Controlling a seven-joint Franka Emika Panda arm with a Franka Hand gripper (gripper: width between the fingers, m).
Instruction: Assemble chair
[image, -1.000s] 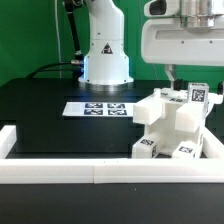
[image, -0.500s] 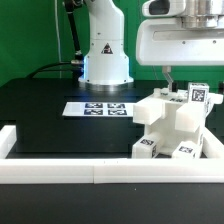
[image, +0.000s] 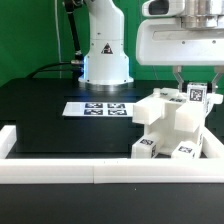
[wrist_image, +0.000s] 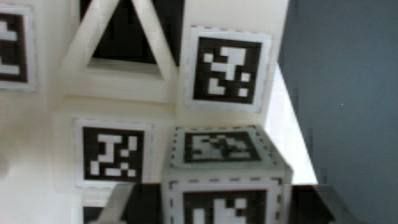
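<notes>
One white blocky plastic chair (image: 172, 125), part-built, stands on the black worktop (image: 40, 120), at the exterior view's right.
Fingers (image: 181, 74) clenched on its topmost tagged block (image: 197, 94); flat white marker board (image: 97, 108) lies beside the chair, apart.

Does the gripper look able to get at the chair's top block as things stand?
Likely yes: the gripper sits right over the top block, its fingers apparently shut on the block's sides, with nothing in between.
</notes>
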